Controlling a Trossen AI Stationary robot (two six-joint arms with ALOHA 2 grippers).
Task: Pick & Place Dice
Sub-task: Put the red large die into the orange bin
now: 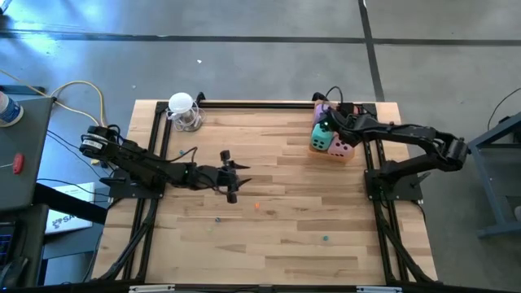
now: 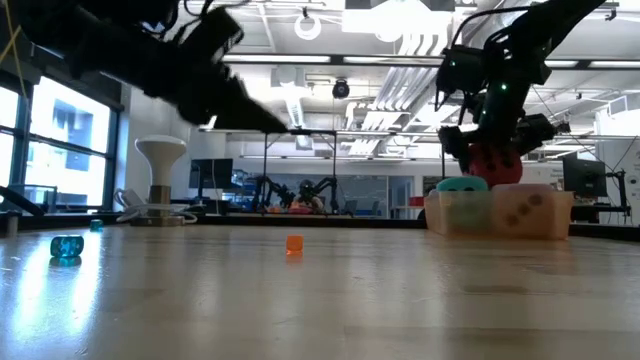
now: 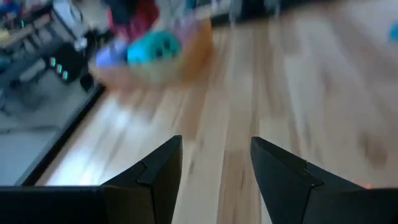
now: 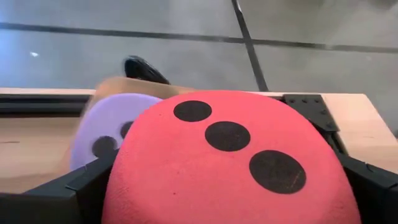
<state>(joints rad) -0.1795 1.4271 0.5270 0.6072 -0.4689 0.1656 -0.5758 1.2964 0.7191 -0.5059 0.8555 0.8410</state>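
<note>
A clear box (image 1: 352, 155) stands at the table's far right and holds a mint green die (image 1: 319, 140) and a pink die (image 1: 343, 148). A purple die (image 4: 102, 140) shows just behind them. My right gripper (image 4: 227, 186) hangs over the box, open around the red die (image 2: 495, 162). In the high view the arm hides that die. My left gripper (image 1: 238, 175) hovers open above the table's middle left, pointing toward the box, with nothing between its fingers (image 3: 158, 177). My right gripper has the red die between its two fingers, one on each of two opposite side faces (image 4: 118, 186). The face with three pips (image 4: 227, 135) is turned toward the wrist camera. The fingers slant down from the table's right. The die sits above the box rim; whether its underside touches the dice below, I cannot tell.
A white round-topped object with a clear base (image 1: 184, 111) stands at the far left. Small beads lie loose on the wood: an orange one (image 2: 293, 244) near the middle and a blue one (image 2: 67, 246) nearer the front. Black frame rails (image 1: 269, 102) run along the table's edges.
</note>
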